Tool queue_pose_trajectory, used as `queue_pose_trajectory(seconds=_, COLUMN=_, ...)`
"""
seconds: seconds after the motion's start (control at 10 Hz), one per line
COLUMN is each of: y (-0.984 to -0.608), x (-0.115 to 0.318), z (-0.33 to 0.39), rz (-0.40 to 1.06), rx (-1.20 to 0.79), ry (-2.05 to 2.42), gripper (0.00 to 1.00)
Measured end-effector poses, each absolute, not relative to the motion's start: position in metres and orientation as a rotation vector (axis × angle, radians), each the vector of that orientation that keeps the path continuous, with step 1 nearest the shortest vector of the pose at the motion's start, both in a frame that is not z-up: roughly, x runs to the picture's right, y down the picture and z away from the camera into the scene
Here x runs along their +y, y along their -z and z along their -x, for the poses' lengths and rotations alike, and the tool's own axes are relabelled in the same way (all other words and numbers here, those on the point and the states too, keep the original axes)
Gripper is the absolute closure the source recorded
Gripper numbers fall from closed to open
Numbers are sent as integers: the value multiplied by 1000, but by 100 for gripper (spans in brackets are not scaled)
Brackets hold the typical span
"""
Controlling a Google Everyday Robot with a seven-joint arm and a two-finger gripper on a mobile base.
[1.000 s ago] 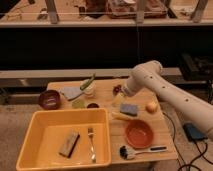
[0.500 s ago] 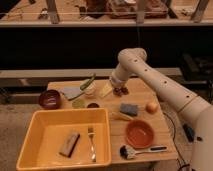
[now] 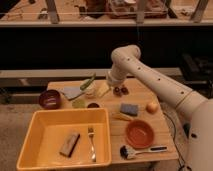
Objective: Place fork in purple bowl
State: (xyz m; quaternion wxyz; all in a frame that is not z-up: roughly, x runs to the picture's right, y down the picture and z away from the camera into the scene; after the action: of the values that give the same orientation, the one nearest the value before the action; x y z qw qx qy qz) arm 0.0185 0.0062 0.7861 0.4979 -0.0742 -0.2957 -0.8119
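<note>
The fork (image 3: 91, 142), slim and silvery, lies flat inside the yellow bin (image 3: 45, 120) at the table's front left, tines pointing away from me. The purple bowl (image 3: 50, 98) stands on the table's left edge, just behind the bin. My white arm reaches in from the right, and its gripper (image 3: 109, 86) hangs open over the back middle of the table. It is well behind and to the right of the fork and holds nothing.
A brown block (image 3: 70, 143) lies in the bin beside the fork. On the table stand an orange bowl (image 3: 139, 133), a black-handled brush (image 3: 135, 150), a blue sponge (image 3: 129, 108), an orange fruit (image 3: 151, 106), a small dark cup (image 3: 93, 105) and dark round items (image 3: 120, 91).
The arm has swung left and toward the back of the table, away from the right side. The fork and the bowls have not moved.
</note>
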Motion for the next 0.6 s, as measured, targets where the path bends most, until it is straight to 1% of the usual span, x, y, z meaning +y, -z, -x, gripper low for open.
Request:
queue_pose_trajectory(seconds=0.1, y=-777, x=11, z=0, rz=317, rx=-607, ry=1925, gripper=20)
queue_pose_trajectory(seconds=0.2, y=-771, x=14, z=20, rz=388, rx=-541, ry=1878, gripper=20)
queue_pose_trajectory(seconds=0.4, y=-760, x=16, z=37, rz=491, rx=-418, ry=1791, gripper=20)
queue_pose_trajectory(seconds=0.6, y=-751, x=17, z=54, rz=544, rx=-320, ry=1726, gripper=20)
